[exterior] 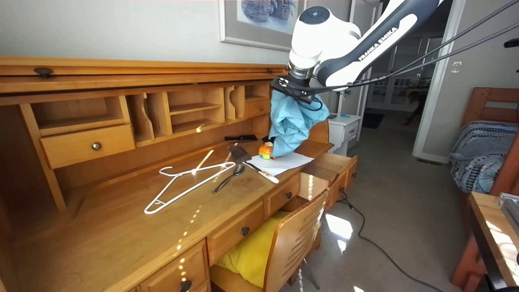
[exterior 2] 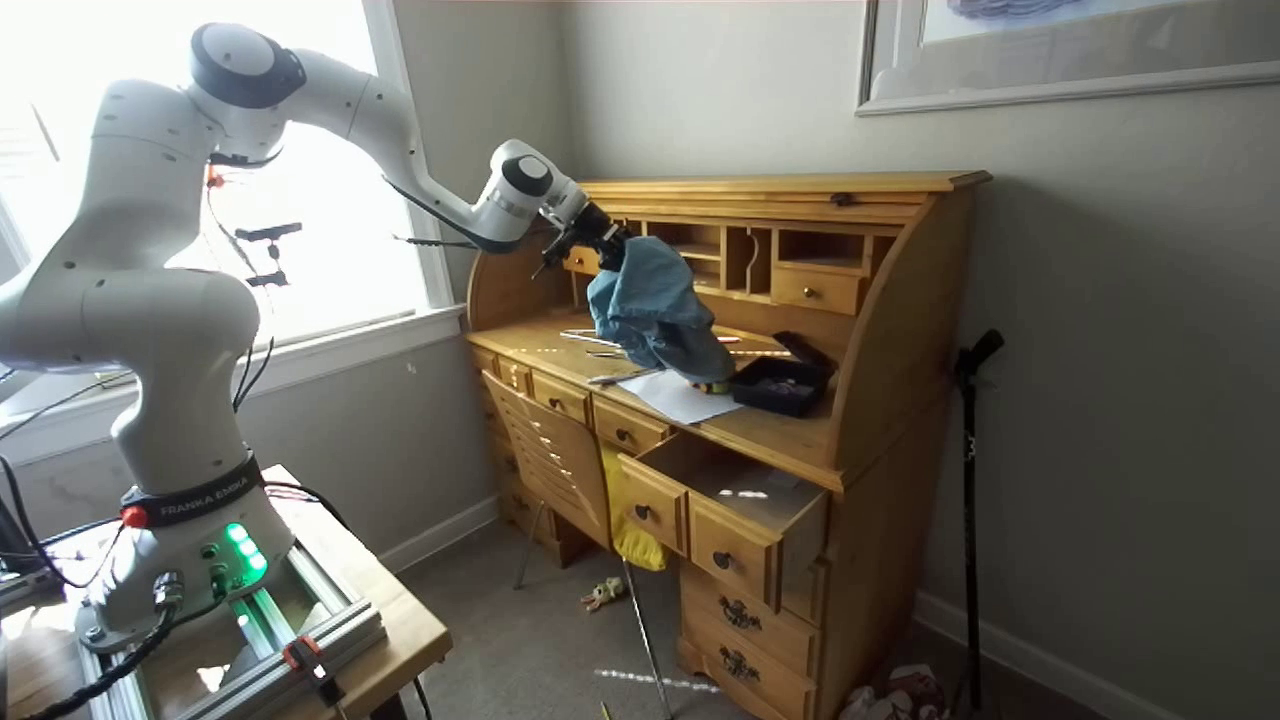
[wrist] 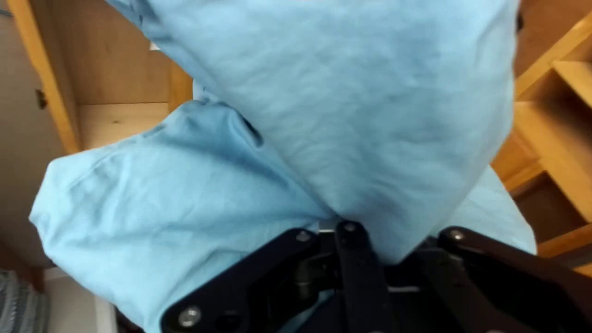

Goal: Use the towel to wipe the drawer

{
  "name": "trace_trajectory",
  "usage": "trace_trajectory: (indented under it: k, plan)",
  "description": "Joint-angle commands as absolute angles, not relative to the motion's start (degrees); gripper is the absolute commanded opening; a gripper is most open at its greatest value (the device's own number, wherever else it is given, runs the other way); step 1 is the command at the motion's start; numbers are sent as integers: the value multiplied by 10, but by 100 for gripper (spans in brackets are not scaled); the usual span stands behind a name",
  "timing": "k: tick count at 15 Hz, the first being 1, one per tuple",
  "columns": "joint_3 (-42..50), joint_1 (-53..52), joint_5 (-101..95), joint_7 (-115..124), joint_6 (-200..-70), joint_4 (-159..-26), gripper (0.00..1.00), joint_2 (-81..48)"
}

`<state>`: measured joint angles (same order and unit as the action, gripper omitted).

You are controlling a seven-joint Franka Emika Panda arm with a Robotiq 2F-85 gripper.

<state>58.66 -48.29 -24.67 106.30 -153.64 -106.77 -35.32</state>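
The light blue towel [exterior: 298,121] hangs bunched from my gripper [exterior: 298,91] over the right part of the desk; both also show in an exterior view, towel [exterior 2: 655,310] and gripper [exterior 2: 605,245]. In the wrist view the towel [wrist: 360,115] fills the middle, and my gripper [wrist: 374,236] is shut on it; the cloth hides the fingertips. The towel's lower end hangs by the white paper and an orange-yellow item; I cannot tell whether it touches them. The drawer [exterior 2: 733,550] is pulled open, below and apart from the towel. It also shows in the wrist view [wrist: 111,69].
White paper [exterior: 279,163], an orange-yellow item [exterior: 265,151], a spatula [exterior: 240,154], a spoon [exterior: 229,178] and a white hanger [exterior: 186,172] lie on the desk. An open black box [exterior 2: 780,388] stands by the right side wall. A chair [exterior 2: 548,450] stands in front.
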Motion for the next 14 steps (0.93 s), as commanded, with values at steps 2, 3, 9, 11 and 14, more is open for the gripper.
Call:
trace_trajectory:
  k: [2, 3, 9, 11, 14]
  plan:
    - [550, -504, -245, 1066, -1528, -1178, 2, -272]
    - [569, -500, -268, 1091, -1509, -1127, 7, -323]
    - [538, -492, -271, 1092, -1514, -1161, 7, -288]
    - [538, -492, -272, 1091, -1514, -1163, 2, -285]
    - [476, -412, -208, 1074, -1444, -1144, 2, -266]
